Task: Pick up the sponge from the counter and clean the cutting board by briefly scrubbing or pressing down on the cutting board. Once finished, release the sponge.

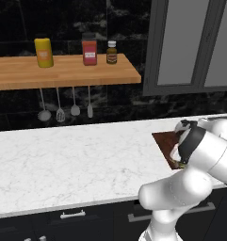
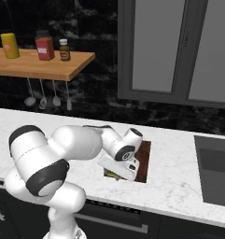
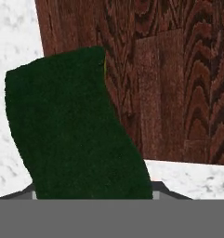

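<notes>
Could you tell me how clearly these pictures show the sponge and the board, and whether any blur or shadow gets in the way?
Hand view: the dark green sponge looms large, its edges bent, over the sharp-grained reddish-brown wooden cutting board. Right base view: the white arm hides most of the board, and a sliver of sponge shows. Left base view: soft and coarse, the white marble counter evenly lit.

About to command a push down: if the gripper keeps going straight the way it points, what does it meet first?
The dark green sponge in front of the gripper, then probably the cutting board under it; depth is unclear.
</notes>
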